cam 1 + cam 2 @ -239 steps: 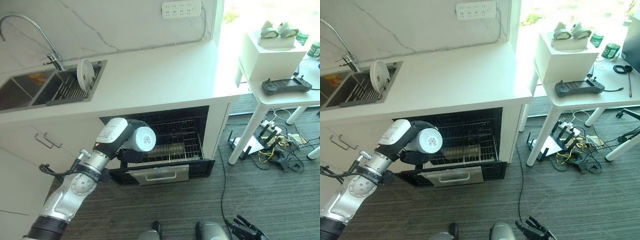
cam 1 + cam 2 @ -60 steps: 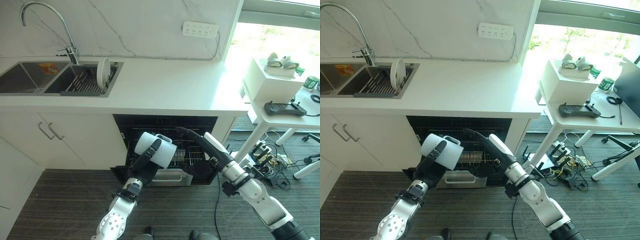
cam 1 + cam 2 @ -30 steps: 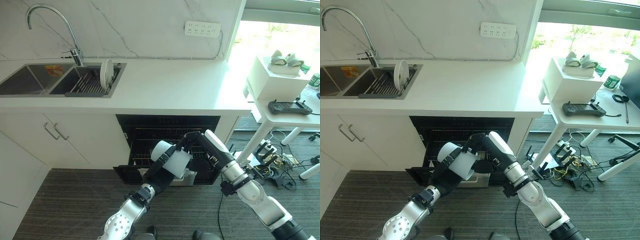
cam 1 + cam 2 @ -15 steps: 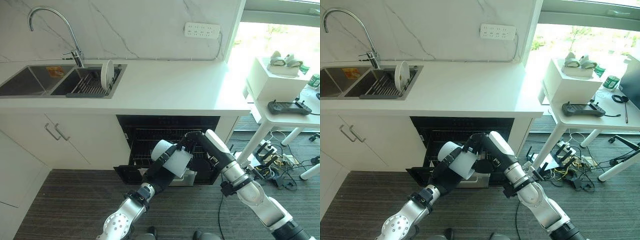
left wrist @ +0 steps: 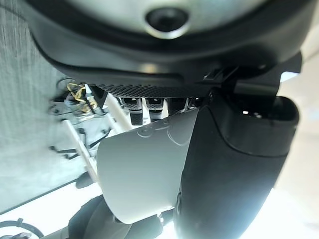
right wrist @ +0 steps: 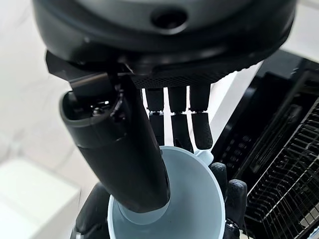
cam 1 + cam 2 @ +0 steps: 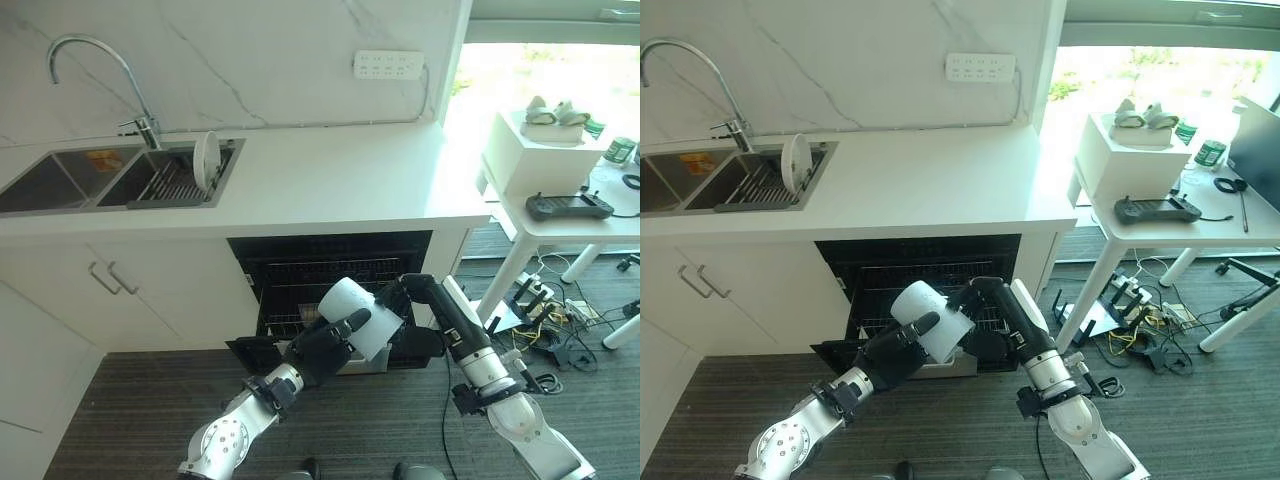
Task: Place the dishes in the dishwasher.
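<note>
White round plate [image 7: 206, 160]: upright in the sink rack, far left. Left hand [image 7: 322, 342]: fingers curled round the white ceramic mug [image 7: 358, 317], held before the open black dishwasher [image 7: 335, 275]. Right hand [image 7: 975, 292]: thumb dipped inside the mug's mouth, fingers along its outer wall, pinching the rim. Mug: likely rigid, smooth, slippery, breakable; best gripped by wall or handle. Since earlier: right hand raised to the mug.
</note>
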{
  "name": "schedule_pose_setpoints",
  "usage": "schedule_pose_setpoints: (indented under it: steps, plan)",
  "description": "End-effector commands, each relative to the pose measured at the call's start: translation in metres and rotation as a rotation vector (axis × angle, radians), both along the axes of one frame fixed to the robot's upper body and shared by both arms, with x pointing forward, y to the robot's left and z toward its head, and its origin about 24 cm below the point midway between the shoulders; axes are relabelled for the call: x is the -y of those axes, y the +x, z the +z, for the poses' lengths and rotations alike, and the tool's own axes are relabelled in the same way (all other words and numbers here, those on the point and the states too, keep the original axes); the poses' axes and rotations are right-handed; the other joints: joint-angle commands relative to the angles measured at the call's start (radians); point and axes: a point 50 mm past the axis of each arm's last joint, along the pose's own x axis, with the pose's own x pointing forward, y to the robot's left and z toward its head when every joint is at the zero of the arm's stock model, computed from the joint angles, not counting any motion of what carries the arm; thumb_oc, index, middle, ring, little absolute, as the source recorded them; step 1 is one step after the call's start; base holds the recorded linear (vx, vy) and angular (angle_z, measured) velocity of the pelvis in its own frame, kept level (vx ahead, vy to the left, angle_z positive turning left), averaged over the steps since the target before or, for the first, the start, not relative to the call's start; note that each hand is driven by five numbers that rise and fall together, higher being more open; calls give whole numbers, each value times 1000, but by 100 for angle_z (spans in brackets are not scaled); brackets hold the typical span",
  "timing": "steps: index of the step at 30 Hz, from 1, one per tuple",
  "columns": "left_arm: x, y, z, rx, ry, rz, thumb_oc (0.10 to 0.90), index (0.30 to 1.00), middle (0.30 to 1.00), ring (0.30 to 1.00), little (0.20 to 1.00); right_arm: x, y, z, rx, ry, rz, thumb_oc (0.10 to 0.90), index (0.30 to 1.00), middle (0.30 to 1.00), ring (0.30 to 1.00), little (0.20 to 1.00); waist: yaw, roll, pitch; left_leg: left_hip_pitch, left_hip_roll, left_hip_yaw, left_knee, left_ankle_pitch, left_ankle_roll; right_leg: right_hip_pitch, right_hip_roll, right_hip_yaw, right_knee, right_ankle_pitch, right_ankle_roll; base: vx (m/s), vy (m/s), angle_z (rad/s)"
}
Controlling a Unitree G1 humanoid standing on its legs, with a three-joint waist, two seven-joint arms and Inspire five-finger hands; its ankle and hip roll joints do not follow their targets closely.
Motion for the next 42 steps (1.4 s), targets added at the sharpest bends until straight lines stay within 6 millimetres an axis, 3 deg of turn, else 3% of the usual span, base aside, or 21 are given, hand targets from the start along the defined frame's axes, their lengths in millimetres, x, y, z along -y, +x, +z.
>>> schedule_pose_setpoints:
  steps: [1, 6, 8, 21, 26, 28, 30, 36, 38, 39, 42]
  plan:
    - [1, -8, 1, 68, 170, -136, 800, 900, 900, 900, 900, 32, 25, 93, 509, 352, -213, 400, 300, 300, 300, 300, 0, 7, 3, 9, 4, 19, 158, -278, 45, 55, -3, -48, -39, -86, 64, 0, 0, 0]
    - [-26, -6, -4, 114, 414, -93, 800, 900, 900, 900, 900, 46, 23, 90, 492, 378, -270, 400, 300, 300, 300, 300, 1, 19, 5, 5, 12, 16, 158, -269, 37, 59, 2, -55, -39, -91, 60, 28, -14, 4]
    - [-47, -4, -3, 113, 488, -21, 800, 900, 900, 900, 900, 51, 22, 89, 484, 386, -283, 400, 300, 300, 300, 300, 8, 25, 8, -1, 17, 8, 158, -261, 30, 60, 2, -62, -39, -95, 58, 49, -59, 4]
    - [-79, -9, 2, 165, 622, 96, 800, 900, 900, 900, 900, 58, 24, 79, 384, 495, -252, 400, 300, 300, 300, 300, 35, 45, 16, -25, 30, -29, 158, -229, 2, 69, 7, -99, -39, -113, 41, 26, -58, 11]
    - [-95, -8, 4, 239, 816, 164, 800, 900, 900, 900, 900, 48, 38, 67, 254, 388, -193, 400, 300, 300, 300, 300, 60, 56, 27, -49, 35, -47, 158, -201, -20, 73, 3, -123, -39, -117, 35, 87, -4, 12]
    - [-97, -9, 7, 282, 816, 126, 800, 900, 900, 900, 900, 51, 52, 56, 80, 507, -163, 400, 300, 300, 300, 300, 83, 59, 30, -64, 36, -61, 158, -187, -29, 73, -1, -137, -39, -119, 34, 195, 40, 23]
    - [-95, -15, 6, 286, 816, 24, 800, 900, 900, 900, 900, 54, 60, 50, 30, 445, -164, 400, 300, 300, 300, 300, 102, 60, 35, -74, 37, -71, 158, -182, -31, 69, -5, -149, -39, -120, 34, 148, 47, 26]
    - [-91, -16, 2, 271, 891, -162, 800, 900, 900, 900, 900, 70, 88, 68, -8, 313, -230, 400, 300, 300, 300, 300, 126, 58, 76, -124, 25, -97, 158, -177, -23, 15, -10, -153, -39, -105, 35, 21, 53, 18]
    - [-87, -7, 6, 284, 880, -177, 800, 900, 900, 900, 900, 76, 102, 84, 10, 316, -244, 400, 300, 300, 300, 300, 127, 60, 106, -156, 19, -106, 158, -175, -19, -23, -8, -146, -39, -97, 36, -256, 40, 11]
    - [-82, 4, 10, 273, 832, -212, 800, 900, 900, 900, 900, 89, 120, 105, 19, 323, -272, 400, 300, 300, 300, 300, 127, 65, 153, -199, 7, -116, 158, -171, -10, -73, -3, -132, -39, -84, 36, -294, 35, 12]
    - [-78, 7, 8, 247, 809, -221, 800, 900, 900, 900, 900, 97, 131, 114, 17, 308, -299, 400, 300, 300, 300, 300, 132, 69, 186, -216, -2, -119, 158, -169, -2, -94, 1, -118, -39, -75, 36, -146, 48, 10]
